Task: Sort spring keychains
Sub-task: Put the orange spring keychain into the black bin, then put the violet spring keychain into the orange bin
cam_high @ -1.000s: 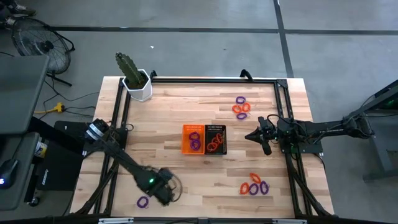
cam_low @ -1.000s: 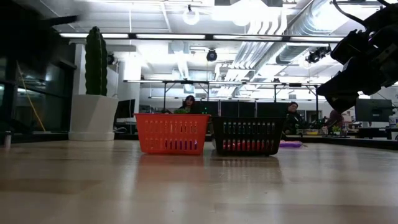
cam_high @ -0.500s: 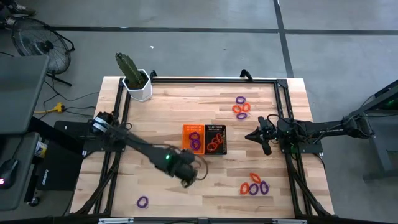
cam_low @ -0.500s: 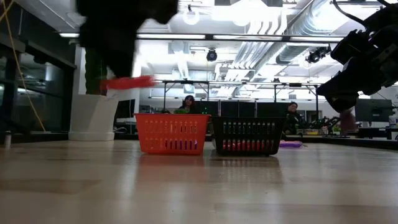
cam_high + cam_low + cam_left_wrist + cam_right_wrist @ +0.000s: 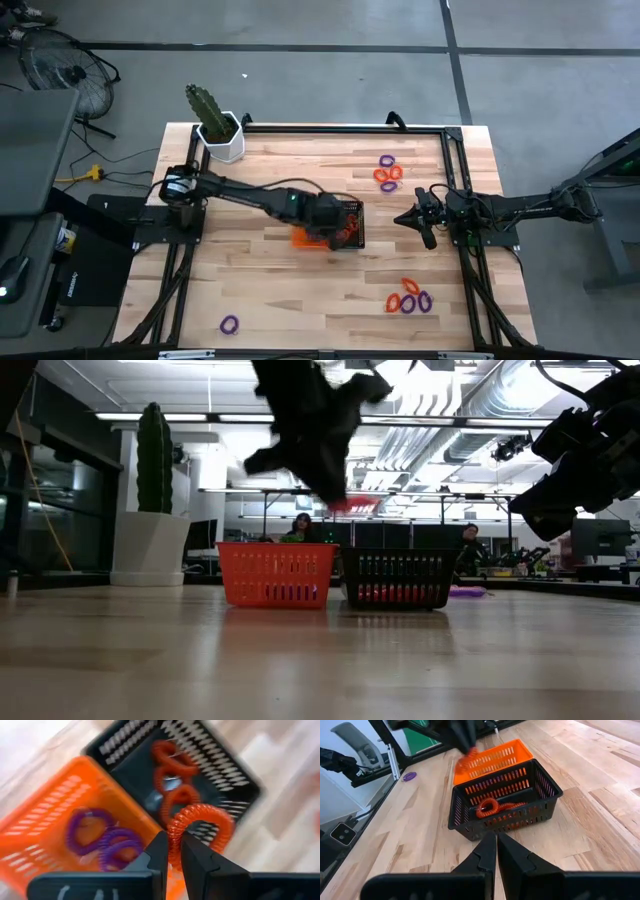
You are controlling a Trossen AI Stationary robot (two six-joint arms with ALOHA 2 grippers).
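Note:
My left gripper [image 5: 172, 842] hangs over the two small bins in the middle of the table, shut on an orange spring keychain [image 5: 200, 827], above where the orange bin [image 5: 45, 815] meets the black bin [image 5: 125, 742]. Purple keychains [image 5: 95, 835] lie in the orange bin and orange keychains [image 5: 172, 770] in the black one. In the low view the held keychain [image 5: 350, 505] is well above the bin rims. My right gripper [image 5: 405, 218] waits shut at the table's right side, facing the black bin [image 5: 505, 805]. My left gripper pinches one side of the orange keychain's coil [image 5: 175, 832] between its two fingers. The fingers slant down from above. The loop juts out beyond the fingertips and is lifted clear over the bins.
Loose orange and purple keychains lie in a group at the far right [image 5: 388, 172] and another at the near right [image 5: 408, 298]. A single purple one [image 5: 230, 324] lies near left. A potted cactus [image 5: 220, 130] stands at the far left corner.
My left gripper has swung from the table's near left, beside the lone purple keychain, up and toward the bins in the middle. It has carried the orange keychain along, clear of the table, and turned as it went.

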